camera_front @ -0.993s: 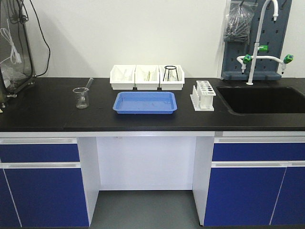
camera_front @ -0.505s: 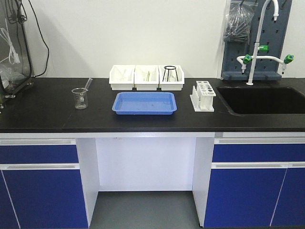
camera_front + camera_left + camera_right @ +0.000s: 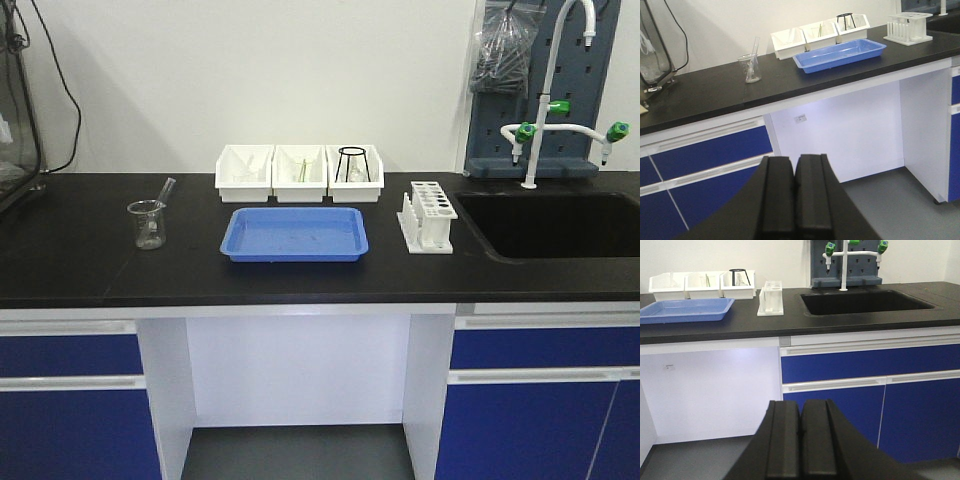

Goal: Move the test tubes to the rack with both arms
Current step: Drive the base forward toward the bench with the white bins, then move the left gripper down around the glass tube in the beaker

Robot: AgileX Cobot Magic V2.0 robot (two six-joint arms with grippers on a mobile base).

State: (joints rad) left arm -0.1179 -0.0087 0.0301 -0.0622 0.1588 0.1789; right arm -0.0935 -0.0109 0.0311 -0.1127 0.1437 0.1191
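Black countertop [image 3: 80, 262] w/ blue tray [image 3: 240, 252] lying flat, centre-front. Just behind it, 3 white bins [image 3: 300, 192] side by side; rt-most holds a black wire tripod [image 3: 353, 160]. Glass beaker [image 3: 148, 228] upright, well left of tray. Sunken black sink [image 3: 560, 225] at rt end. White gooseneck tap [image 3: 541, 100] w/ green nozzles behind sink, in front of grey pegboard [image 3: 578, 60]. Blue cabinet fronts [image 3: 540, 350] below.

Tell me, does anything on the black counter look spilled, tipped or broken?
Nothing stands out. The white plastic test-tube rack stands upright beside the sink, the blue tray lies flat, the three white rectangular bins sit in a row, and the clear glass beaker is upright with a slim glass test tube leaning inside.
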